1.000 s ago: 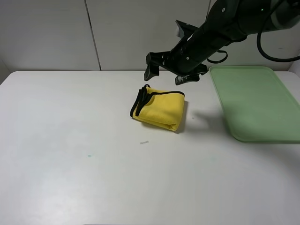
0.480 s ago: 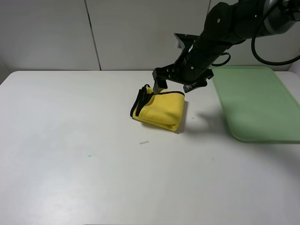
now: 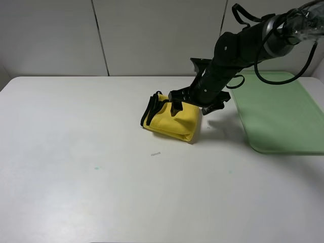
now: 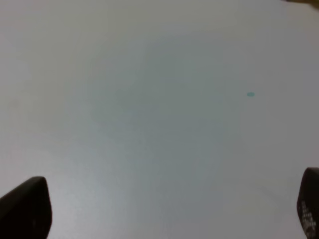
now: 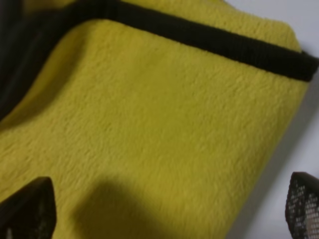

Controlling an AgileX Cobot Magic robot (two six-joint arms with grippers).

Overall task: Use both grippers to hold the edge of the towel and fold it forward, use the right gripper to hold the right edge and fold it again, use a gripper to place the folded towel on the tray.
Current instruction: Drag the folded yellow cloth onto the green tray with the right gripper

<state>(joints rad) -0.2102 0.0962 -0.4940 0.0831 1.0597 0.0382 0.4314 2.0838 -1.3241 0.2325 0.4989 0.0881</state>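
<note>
Yellow plush towel (image 3: 172, 120), folded into a thick bundle on the table (image 3: 76, 152) beside the tray (image 3: 276, 109), is judged light, soft and floppy; all layers should be pinched together. Right gripper (image 3: 192, 108) is poised over it, fingers apart; the left's are apart too.

- No readable text, label, brand, number or sign anywhere in view
- Small pale scrap (image 3: 156, 154) on the table (image 3: 76, 152), too small to read
- Fine pattern on one gripper fingertip (image 5: 304, 206) in the right wrist view, not legible as writing
</note>
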